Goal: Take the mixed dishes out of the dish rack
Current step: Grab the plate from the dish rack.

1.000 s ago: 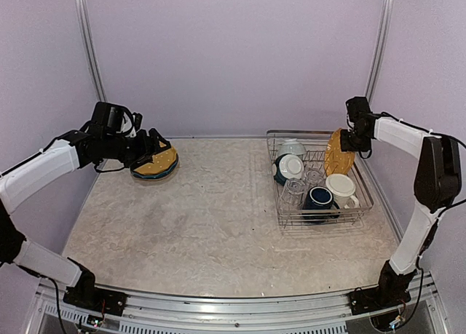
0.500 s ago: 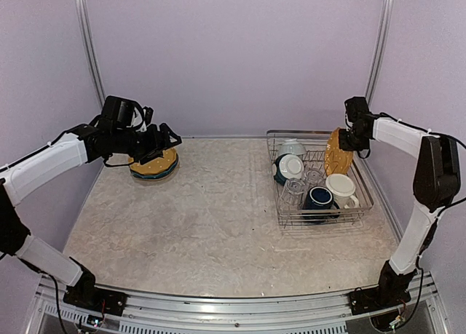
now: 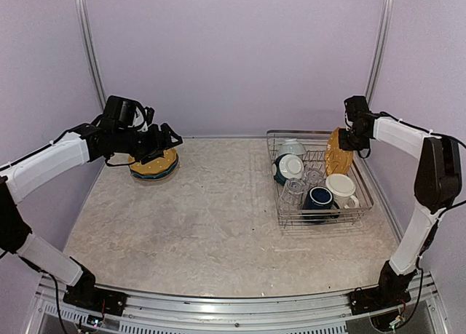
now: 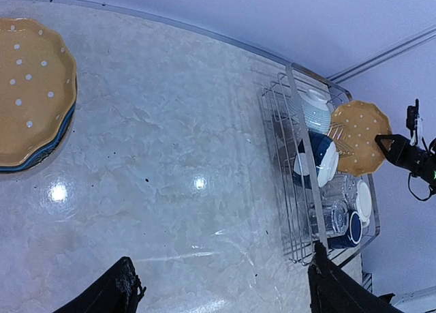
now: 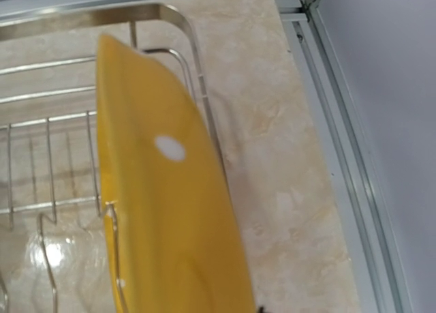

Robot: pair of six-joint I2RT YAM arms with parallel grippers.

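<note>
Since a second ago the left fingers (image 3: 167, 140) have moved only slightly near the stack of plates (image 3: 154, 167) far left of the dish rack (image 3: 324, 219). They now hang spread apart high above the counter, holding nothing. The right fingers (image 3: 348, 140) have barely shifted. They sit at the top rim of the yellow plate (image 3: 338, 156), which stands upright at the rack's right side, and they are clamped on it.

The rack holds:
- one yellow plate
- one teal bowl (image 3: 289, 167)
- one pale ribbed bowl (image 3: 292, 146) at its far end
- two clear glasses (image 3: 295, 192)
- one navy mug (image 3: 318, 197)
- one cream mug (image 3: 341, 186)

The stack on the counter (image 3: 211, 225) shows a yellow plate over a blue one.
</note>
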